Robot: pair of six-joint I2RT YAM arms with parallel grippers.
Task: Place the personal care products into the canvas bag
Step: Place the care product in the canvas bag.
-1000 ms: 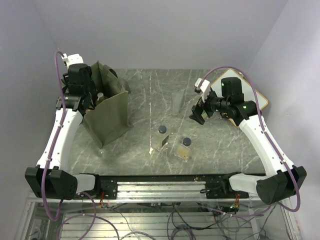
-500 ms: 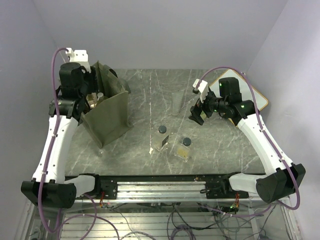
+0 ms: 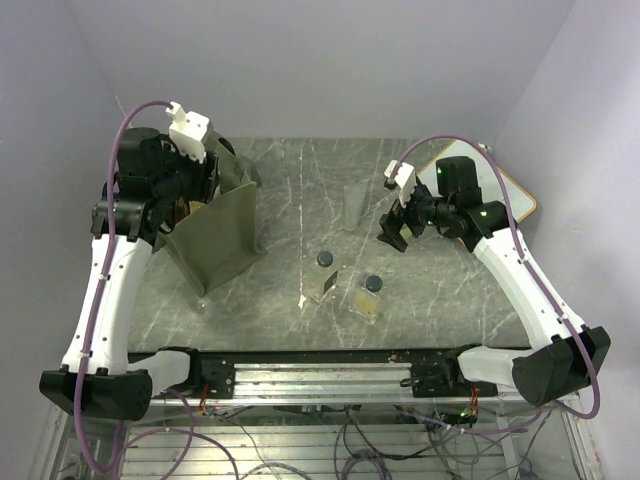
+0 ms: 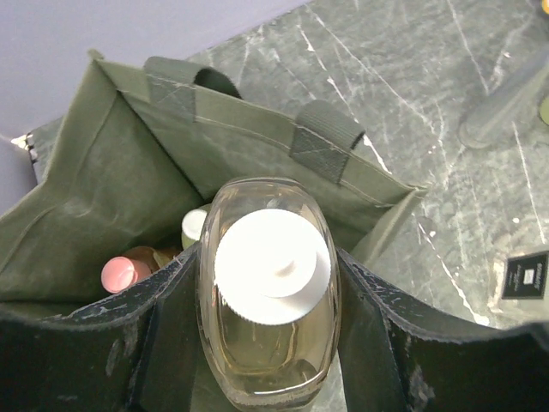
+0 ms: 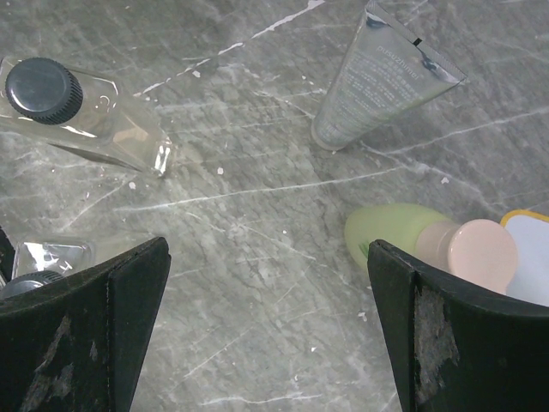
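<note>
My left gripper (image 4: 270, 322) is shut on a clear oval bottle (image 4: 268, 360) with a white cap, held upright over the open mouth of the olive canvas bag (image 4: 103, 189). Inside the bag lie a pink-capped bottle (image 4: 120, 273) and a white-capped one (image 4: 196, 225). In the top view the left gripper (image 3: 190, 182) hangs above the bag (image 3: 215, 240). My right gripper (image 5: 270, 283) is open over bare table. A yellow-green bottle (image 5: 390, 232) lies by its right finger. A translucent grey tube (image 5: 377, 81) and two clear square bottles (image 5: 81, 112) (image 3: 368, 297) lie nearby.
A wood-framed whiteboard (image 3: 522, 203) lies at the table's far right, partly under the right arm. The bag's handle (image 4: 322, 137) crosses its far rim. The purple walls stand close to the left and back of the bag.
The left arm has risen and swung right, bringing the held bottle over the bag's opening. The right gripper has barely moved and stays open.
</note>
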